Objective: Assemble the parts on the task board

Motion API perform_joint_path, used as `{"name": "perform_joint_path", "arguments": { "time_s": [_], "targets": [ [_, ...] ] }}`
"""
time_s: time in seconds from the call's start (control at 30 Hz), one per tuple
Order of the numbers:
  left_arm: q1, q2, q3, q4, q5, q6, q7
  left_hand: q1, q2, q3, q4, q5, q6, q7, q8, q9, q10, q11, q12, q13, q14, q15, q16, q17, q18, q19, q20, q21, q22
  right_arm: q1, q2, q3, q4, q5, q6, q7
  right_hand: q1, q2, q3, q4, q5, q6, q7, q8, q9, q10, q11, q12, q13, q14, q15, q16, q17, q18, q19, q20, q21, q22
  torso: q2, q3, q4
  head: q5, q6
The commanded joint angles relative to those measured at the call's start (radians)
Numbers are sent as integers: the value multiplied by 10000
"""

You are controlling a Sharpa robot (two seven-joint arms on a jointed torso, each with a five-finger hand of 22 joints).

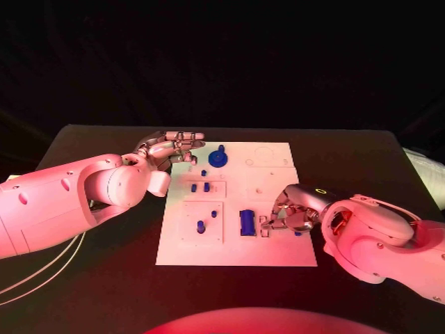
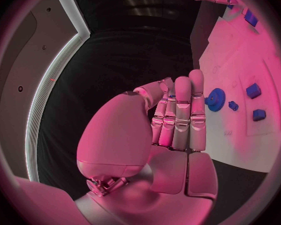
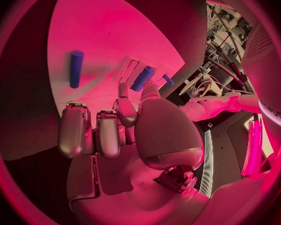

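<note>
Two robot hands in my feed, both over the black bench. The left robot hand hangs at the far left corner of the white task board, fingers straight and held side by side, thumb reaching up toward the fingers in the left wrist view, grasping nothing. A blue gear lies on the board just beside its fingertips. The right robot hand hovers at the board's right edge, fingers curled downward just beside a long blue block; I cannot tell whether it pinches anything. Small blue parts lie mid-board, another in the near left panel. In the right wrist view I see a blue cylinder lying flat beyond the fingers.
</note>
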Motion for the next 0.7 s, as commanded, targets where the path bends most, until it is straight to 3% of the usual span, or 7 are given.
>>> {"name": "perform_joint_path", "arguments": {
  "time_s": [0.03, 0.1, 0.13, 0.3, 0.47, 0.7],
  "targets": [
    [2, 12, 6, 9, -33, 169, 48, -95, -17, 7, -43, 43, -62, 22, 41, -8, -58, 9, 41, -10, -19, -22, 21, -10, 117, -48, -5, 33, 17, 121, -291, 7, 113, 896, -352, 410, 582, 247, 190, -223, 527, -284, 54, -172, -46, -448, 40, -753, -568, 616, 20, -122, 320, -147, -60, -15, -68, -47, 0, -3, -3, -39, 12],
    [1, 12, 6, 13, -33, 167, 52, -95, -17, 7, -43, 43, -62, 22, 41, -8, -58, 9, 41, -10, -19, -22, 21, -10, 117, -48, -5, 33, 17, 207, -523, 7, 133, 1307, -243, 351, 1025, 573, 484, -380, 392, -411, 113, -294, -93, -832, 85, -1481, -1127, 550, 61, -300, 61, -148, -70, 11, -78, -53, -3, -14, -9, -57, 20],
    [1, 12, 6, 17, -33, 168, 54, -95, -17, 7, -43, 43, -62, 22, 41, -8, -58, 9, 41, -10, -19, -22, 21, -10, 117, -48, -5, 33, 17, 237, -633, 6, 145, 1419, -198, 320, 1116, 619, 540, -418, 323, -430, 131, -327, -107, -899, 100, -1634, -1244, 541, 77, -327, 31, -149, -72, 26, -80, -54, -4, -18, -10, -64, 23],
    [0, 4, 6, 43, -33, 161, 63, -95, -17, 7, -43, 43, -62, 22, 41, -8, -58, 9, 41, -10, -19, -22, 21, -10, 117, -48, -5, 33, 17, 311, -1075, 3, 145, 1135, 164, -19, 1071, 466, 463, -404, 105, -415, 181, -407, -141, -889, 144, -1783, -1369, 566, 123, -283, 132, -171, -25, 76, -24, 55, 9, 3, -19, -142, 35],
    [-1, -13, 6, 165, -33, 169, 69, -100, -16, 13, -51, 44, -71, 28, 44, -7, -70, 11, 48, -10, -26, -22, 23, -14, 119, -56, -4, 35, 23, 317, -1286, -7, 13, 618, 483, -279, 987, 440, 424, -344, 48, -392, 188, -454, -161, -594, 151, -1303, -992, 639, 132, -103, 413, -213, 79, 95, 109, 281, 5, -27, -11, -257, 64],
    [-3, -16, 6, 204, -34, 185, 72, -100, -16, 13, -51, 44, -71, 28, 44, -7, -70, 11, 48, -10, -26, -22, 23, -14, 119, -56, -4, 35, 23, 214, -1329, -25, -116, 128, 688, -395, 787, 344, 309, -208, 44, -325, 191, -493, -174, -468, 161, -1110, -838, 649, 145, -85, 437, -216, 90, 113, 132, 310, 4, -11, -4, -320, 69]
  ]
}}
